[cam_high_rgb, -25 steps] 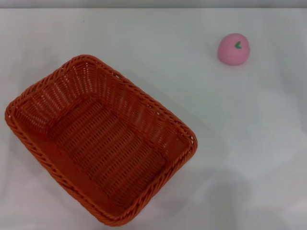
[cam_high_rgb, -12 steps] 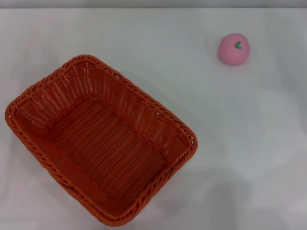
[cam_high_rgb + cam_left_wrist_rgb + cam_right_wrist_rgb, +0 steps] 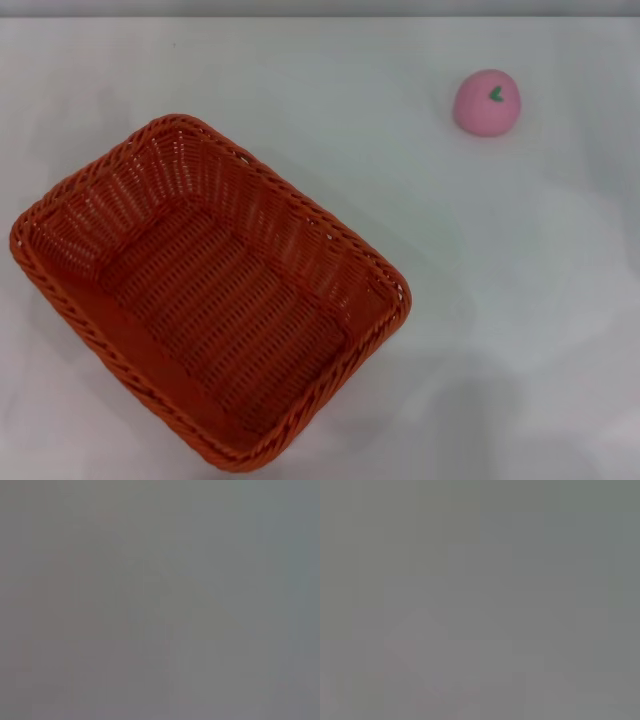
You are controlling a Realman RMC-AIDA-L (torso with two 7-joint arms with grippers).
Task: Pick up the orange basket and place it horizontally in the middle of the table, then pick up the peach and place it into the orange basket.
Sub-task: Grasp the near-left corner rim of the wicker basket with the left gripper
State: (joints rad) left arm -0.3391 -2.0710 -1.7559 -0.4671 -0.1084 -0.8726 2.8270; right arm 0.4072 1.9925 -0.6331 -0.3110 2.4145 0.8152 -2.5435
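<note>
Here one orange basket (image 3: 210,290) is seen skewed near the table (image 3: 520,300) front-left edge, one peach (image 3: 487,102) well apart at far right. Bare tabletop lies between them. Neither gripper is seen, so their state cannot be told.

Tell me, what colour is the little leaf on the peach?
Green. The leaf mark sits on the pink peach, seen best in the head view.

orange basket (image 3: 210,290) sits open side up on the table (image 3: 520,330), near-left, turned at a slant to the table edge; peach (image 3: 487,102) on the table far-right, well apart from basket; no fingers in view as reference.
</note>
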